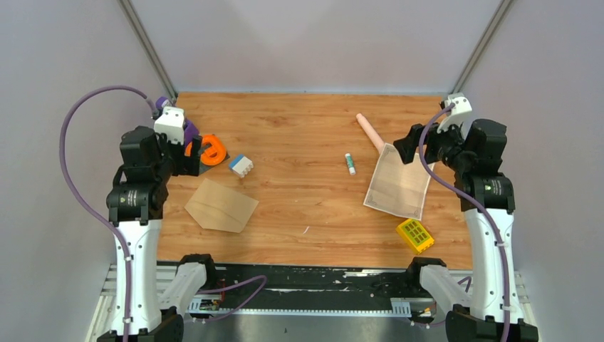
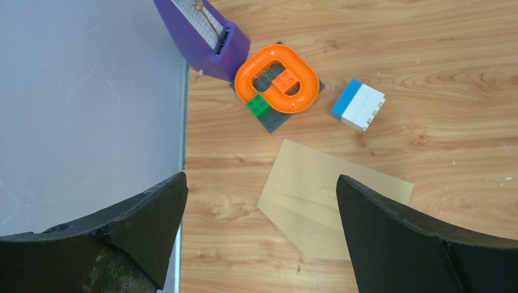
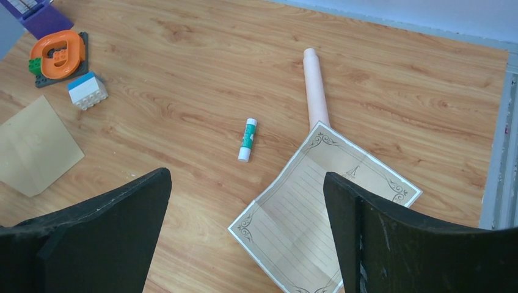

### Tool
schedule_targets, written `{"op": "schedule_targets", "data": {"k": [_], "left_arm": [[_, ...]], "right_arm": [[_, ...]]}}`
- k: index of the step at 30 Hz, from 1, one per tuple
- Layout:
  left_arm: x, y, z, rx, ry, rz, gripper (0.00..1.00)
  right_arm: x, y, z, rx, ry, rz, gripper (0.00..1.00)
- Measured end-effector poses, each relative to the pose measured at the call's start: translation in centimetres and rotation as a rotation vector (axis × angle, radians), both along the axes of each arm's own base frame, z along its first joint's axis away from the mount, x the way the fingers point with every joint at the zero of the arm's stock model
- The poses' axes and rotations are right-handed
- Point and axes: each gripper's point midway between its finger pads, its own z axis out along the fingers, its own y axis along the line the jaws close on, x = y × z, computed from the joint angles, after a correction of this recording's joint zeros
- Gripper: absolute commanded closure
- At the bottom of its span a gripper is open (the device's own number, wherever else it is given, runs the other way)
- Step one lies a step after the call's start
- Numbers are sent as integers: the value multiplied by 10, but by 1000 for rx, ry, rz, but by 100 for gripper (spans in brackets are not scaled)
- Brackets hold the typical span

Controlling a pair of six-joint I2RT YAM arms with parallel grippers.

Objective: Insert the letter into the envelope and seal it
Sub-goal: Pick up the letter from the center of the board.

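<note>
**Letter and envelope both flat on the tabletop, well apart, nothing gripped**

Seen from the overhead camera, the envelope (image 1: 221, 206) is found lying flat at about 8 o'clock on the wooden tabletop (image 1: 306, 128), with its pointed end turned toward roughly 8 o'clock. The letter (image 1: 397, 187) is laid out flat over at about 4 o'clock, well apart from the envelope, with its ruled lines, ornate border and fold creases facing up.

The left pincer (image 2: 259, 189) is held wide above the envelope area, with nothing between its fingers. The right pincer (image 3: 245, 177) is spread wide too, with nothing gripped, and is hung above the letter's side of the tabletop.

Other bits, for what it's worth:
- A glue stick (image 1: 350, 164) is set at 10 o'clock from the letter, near it but not touching.
- A pink paper roll (image 1: 370, 132) is placed at 11 o'clock from the letter, with one end reaching the letter's top corner.
- A yellow brick (image 1: 415, 236) is parked just beside the letter at 5 o'clock.
- A blue-and-white brick (image 1: 241, 165) and an orange ring on a dark baseplate (image 1: 211, 151) are seen at 12 o'clock from the envelope.
</note>
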Motion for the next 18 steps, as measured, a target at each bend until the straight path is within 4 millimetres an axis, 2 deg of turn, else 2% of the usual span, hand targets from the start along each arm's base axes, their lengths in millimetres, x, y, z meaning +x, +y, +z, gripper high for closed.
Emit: {"op": "schedule_targets", "data": {"k": [5, 13, 18], "left_arm": [[4, -13, -19, -14, 44, -85, 0], [8, -29, -83, -67, 189, -178, 0], [10, -29, -93, -67, 195, -177, 0]], "right_arm": [[-1, 3, -3, -6, -3, 22, 2], [1, 3, -20, -19, 12, 38, 2], [5, 4, -40, -18, 50, 46, 2]]}}
